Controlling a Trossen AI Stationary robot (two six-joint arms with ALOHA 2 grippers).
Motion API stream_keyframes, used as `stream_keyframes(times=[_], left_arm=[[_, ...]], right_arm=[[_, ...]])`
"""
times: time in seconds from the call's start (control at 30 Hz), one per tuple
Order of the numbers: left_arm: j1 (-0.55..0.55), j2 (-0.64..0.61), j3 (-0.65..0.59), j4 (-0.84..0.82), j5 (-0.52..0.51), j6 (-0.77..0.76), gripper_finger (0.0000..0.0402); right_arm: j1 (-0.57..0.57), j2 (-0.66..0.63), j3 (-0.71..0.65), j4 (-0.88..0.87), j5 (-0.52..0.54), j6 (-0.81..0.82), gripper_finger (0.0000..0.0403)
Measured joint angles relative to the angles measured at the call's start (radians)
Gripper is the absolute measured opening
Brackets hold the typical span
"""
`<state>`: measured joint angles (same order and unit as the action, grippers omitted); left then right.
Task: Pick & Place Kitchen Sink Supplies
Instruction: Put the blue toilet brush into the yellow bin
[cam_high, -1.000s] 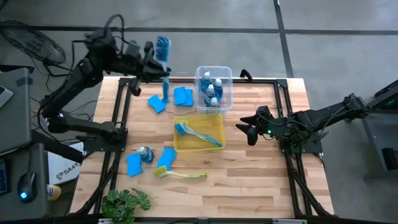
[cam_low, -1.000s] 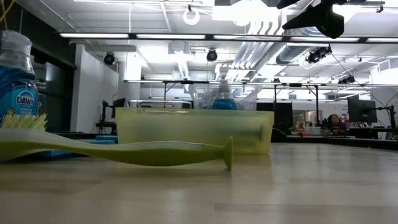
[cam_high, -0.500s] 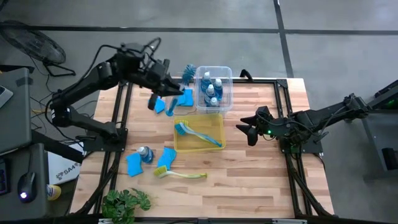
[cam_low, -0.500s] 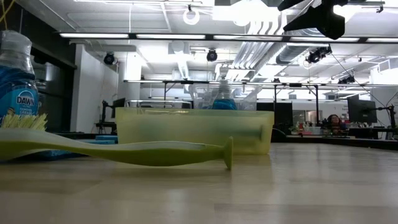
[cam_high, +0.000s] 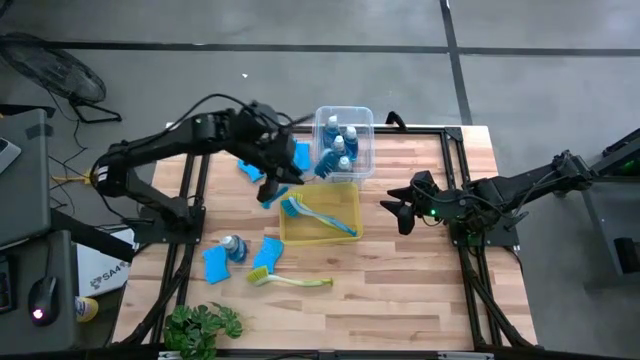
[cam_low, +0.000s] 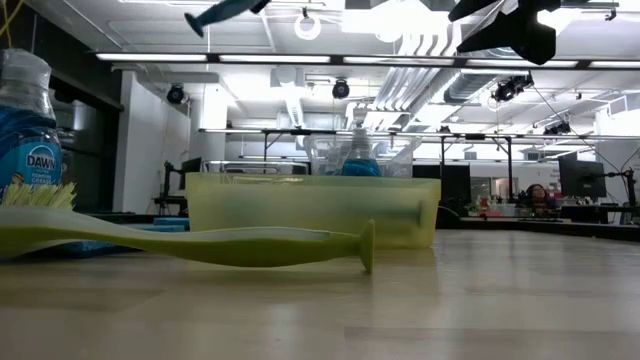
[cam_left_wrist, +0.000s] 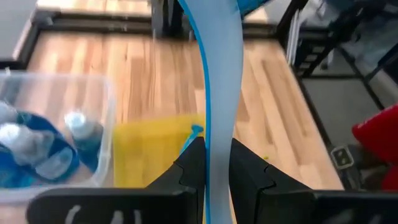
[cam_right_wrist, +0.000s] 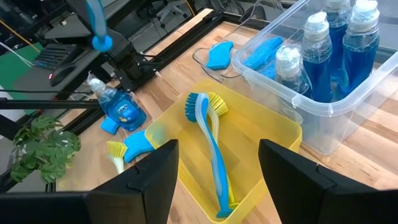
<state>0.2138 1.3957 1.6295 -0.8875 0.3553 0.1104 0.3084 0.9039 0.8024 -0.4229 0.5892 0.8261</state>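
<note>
My left gripper (cam_high: 272, 186) hangs above the table at the yellow bin's (cam_high: 345, 232) far left corner, shut on a blue long-handled dish brush (cam_left_wrist: 217, 74). My right gripper (cam_high: 392, 212) waits open over the table to the right of the yellow bin. Another blue brush lies on top of a yellow-green brush in that bin. Small bottles of blue liquid (cam_right_wrist: 323, 56) stand in the clear bin (cam_high: 366, 118). A yellow-green brush (cam_high: 292, 281), a lone bottle (cam_high: 233, 246) and several blue sponges (cam_high: 215, 264) rest on the table. My left gripper pinches the blue brush's pale handle (cam_left_wrist: 217, 163) between its two fingers (cam_left_wrist: 191, 167), which lie across it. The brush is lifted clear of the table and tilted. Its looped handle end (cam_right_wrist: 101, 41) sticks out below the gripper, and the head (cam_left_wrist: 252, 4) points away toward the bins.
A green leafy plant (cam_high: 205, 325) sits at the table's near left corner. The two bins stand close together at the table's middle and far side. Black frame rails (cam_high: 195, 200) run along the table's left and right sides. Bare wood lies between the yellow bin and the right arm.
My left gripper has swung from beyond the table's far left corner toward the right and the near side, and lower, to the yellow bin's far left corner. It has kept hold of the blue brush, which has tipped from nearly upright to slanting.
</note>
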Motion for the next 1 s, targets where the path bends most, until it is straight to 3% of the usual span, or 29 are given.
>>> stream_keyframes(times=[0.23,0.77,1.0], left_arm=[[-0.021,0.049,-0.080,0.063,-0.015,-0.071,0.0041],[-0.026,0.054,-0.437,0.426,-0.100,-0.379,0.0041],[-0.076,0.065,-0.497,0.485,-0.156,-0.301,0.0041]], right_arm=[[0.000,0.000,0.000,-0.002,-0.001,0.001,0.0216],[0.000,0.000,0.000,-0.003,-0.001,0.003,0.0216],[0.000,0.000,0.000,-0.003,0.002,0.003,0.0216]])
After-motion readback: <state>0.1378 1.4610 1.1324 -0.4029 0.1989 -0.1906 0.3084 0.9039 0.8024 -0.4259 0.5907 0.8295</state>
